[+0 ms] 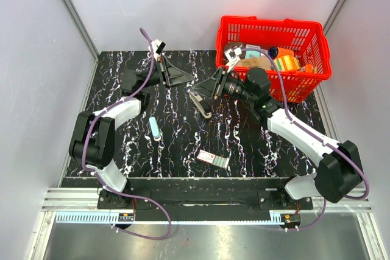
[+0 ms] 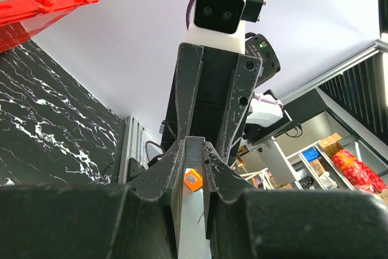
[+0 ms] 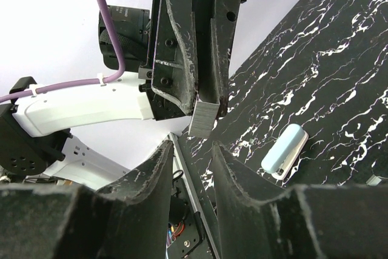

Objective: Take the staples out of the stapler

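**L pincer** (image 2: 194, 145): clenched on a staple strip (image 3: 203, 119). The strip is silvery and ridged, clamped btwn both fingers, w/ its free end projecting past the fingertips toward the R pincer. In the top view the L pincer points right and is held above the tabletop (image 1: 256, 144).

**R pincer** (image 3: 191, 148): released. Fingers stand apart w/ a clear gap and nothing btwn them. It faces the L pincer tip-to-tip. The strip's free end sits just ahead of the gap; contact w/ the R fingers cannot be confirmed.

**Stapler** (image 1: 202, 104): lies on the tabletop near centre, just on the arm-base side of the point where the two pincers meet. Neither pincer holds it. Its long axis runs diagonally in the top view, w/ one end toward far-left and the other toward near-right. The body is silvery-grey w/ dark parts. Whether it is hinged open cannot be told at this res.

**Surroundings:**
- Pale blue-white tube (image 1: 155, 128): lies flat to the L of the stapler, well apart from it, long axis approx. far-to-near.
- Pink-and-white box (image 1: 213, 158): lies flat nearer the bases, apart from the stapler.
- Red basket (image 1: 274, 24): stands at the far-right corner behind the R arm, filled w/ mixed items.
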`<state>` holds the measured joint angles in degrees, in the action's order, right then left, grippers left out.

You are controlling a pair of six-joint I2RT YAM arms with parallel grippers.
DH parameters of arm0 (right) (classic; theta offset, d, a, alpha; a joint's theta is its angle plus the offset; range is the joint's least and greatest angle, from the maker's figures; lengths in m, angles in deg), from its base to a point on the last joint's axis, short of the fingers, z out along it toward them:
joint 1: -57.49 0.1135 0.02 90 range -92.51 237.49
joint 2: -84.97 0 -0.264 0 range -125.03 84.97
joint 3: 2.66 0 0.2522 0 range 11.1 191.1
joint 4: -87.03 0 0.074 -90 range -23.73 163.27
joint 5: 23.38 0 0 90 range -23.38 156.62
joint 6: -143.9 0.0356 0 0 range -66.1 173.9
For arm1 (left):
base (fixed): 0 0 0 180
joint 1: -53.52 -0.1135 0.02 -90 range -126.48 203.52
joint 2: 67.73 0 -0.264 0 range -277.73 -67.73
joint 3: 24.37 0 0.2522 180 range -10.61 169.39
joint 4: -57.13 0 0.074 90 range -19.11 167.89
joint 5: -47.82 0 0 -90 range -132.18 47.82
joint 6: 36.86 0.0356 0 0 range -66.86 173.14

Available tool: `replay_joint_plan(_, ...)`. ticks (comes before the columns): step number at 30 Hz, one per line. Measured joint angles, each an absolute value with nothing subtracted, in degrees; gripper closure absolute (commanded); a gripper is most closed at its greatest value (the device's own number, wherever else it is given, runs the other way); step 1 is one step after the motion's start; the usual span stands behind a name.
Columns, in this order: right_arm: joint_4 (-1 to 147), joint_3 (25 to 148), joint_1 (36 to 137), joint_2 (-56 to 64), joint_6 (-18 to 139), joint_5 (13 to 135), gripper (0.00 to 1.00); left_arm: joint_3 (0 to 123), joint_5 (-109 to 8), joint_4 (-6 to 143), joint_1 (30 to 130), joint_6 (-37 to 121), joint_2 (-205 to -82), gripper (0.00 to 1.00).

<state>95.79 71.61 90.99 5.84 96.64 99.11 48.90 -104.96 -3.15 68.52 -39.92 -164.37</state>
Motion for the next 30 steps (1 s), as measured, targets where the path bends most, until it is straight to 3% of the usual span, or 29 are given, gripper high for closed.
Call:
replay_joint_plan(5,95.8,72.4,91.0,5.8,96.6,99.1,0.59,48.8,-104.9,-3.2,68.5,-40.1,-164.4,0.89)
replay_joint_plan(25,94.3,74.3,90.9,5.2,95.1,98.8,0.58,48.8,-104.9,-3.2,68.5,-41.8,-164.3,0.89)
replay_joint_plan(30,94.3,74.5,90.9,5.1,94.9,98.7,0.62,48.8,-104.9,-3.2,68.5,-41.9,-164.3,0.89)
